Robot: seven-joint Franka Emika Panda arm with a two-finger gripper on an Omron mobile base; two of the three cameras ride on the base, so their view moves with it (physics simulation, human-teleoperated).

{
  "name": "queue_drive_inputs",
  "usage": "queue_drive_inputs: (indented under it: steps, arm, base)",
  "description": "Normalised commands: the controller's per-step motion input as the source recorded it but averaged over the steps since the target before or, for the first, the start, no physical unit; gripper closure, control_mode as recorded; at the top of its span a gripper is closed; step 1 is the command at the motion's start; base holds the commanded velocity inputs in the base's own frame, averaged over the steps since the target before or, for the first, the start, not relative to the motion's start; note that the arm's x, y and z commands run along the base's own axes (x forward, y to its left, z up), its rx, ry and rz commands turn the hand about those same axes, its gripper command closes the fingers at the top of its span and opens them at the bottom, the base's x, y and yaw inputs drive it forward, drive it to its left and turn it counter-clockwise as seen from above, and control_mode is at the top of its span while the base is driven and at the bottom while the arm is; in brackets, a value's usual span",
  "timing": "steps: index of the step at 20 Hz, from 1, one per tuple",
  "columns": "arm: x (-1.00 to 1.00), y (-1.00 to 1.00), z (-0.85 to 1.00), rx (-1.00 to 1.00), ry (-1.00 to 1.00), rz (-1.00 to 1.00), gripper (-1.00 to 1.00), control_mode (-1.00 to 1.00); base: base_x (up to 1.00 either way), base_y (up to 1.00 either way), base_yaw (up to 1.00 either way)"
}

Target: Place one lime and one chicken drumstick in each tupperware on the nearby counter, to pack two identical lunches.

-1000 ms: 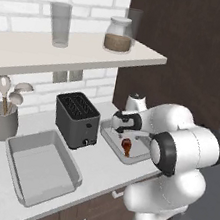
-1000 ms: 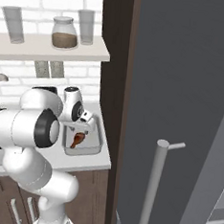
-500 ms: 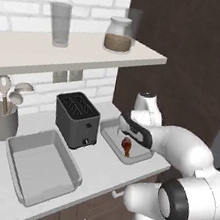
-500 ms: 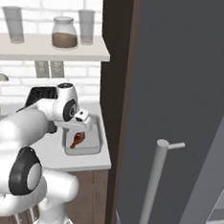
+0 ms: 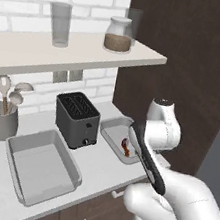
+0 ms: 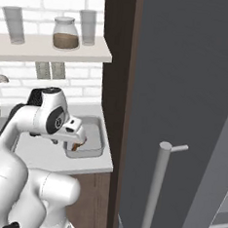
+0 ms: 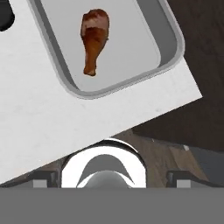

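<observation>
— Where does the chicken drumstick lie?

— Flat inside the right-hand tupperware, thick end toward the far wall of the tray, thin end pointing back toward the hand. From the left base camera it shows as a dark red sliver in that tray, partly behind the arm.

— And the gripper?

— Above the counter edge, clear of the drumstick and the tray, its fingertips spread wide with nothing between them.

— The other tray?

— The second tupperware sits left of the black toaster, near the utensil cup.
</observation>
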Motion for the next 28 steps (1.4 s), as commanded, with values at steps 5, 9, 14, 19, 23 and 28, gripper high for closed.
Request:
queue_drive_inputs:
  steps: [5, 9, 14, 19, 23, 28]
  arm:
    - [-0.93, 0.00, 1.00, 0.00, 0.00, 0.03, -1.00, -1.00]
    - [-0.79, 0.00, 0.59, 0.00, -0.06, 0.04, -1.00, -1.00]
    - [0.00, 0.00, 0.00, 0.00, 0.00, 0.00, -1.00, -1.00]
    - [-0.02, 0.00, 0.00, 0.00, 0.00, 0.00, -1.00, 1.00]
    - [0.00, 0.00, 0.00, 0.00, 0.00, 0.00, -1.00, 1.00]
    - [0.00, 0.00, 0.00, 0.00, 0.00, 0.00, -1.00, 1.00]
  base:
    - [0.00, 0.00, 0.00]
    - [0.00, 0.00, 0.00]
    - [0.00, 0.00, 0.00]
    - [-0.22, 0.00, 0.00]
    - [-1.00, 0.00, 0.01]
    - [-1.00, 0.00, 0.03]
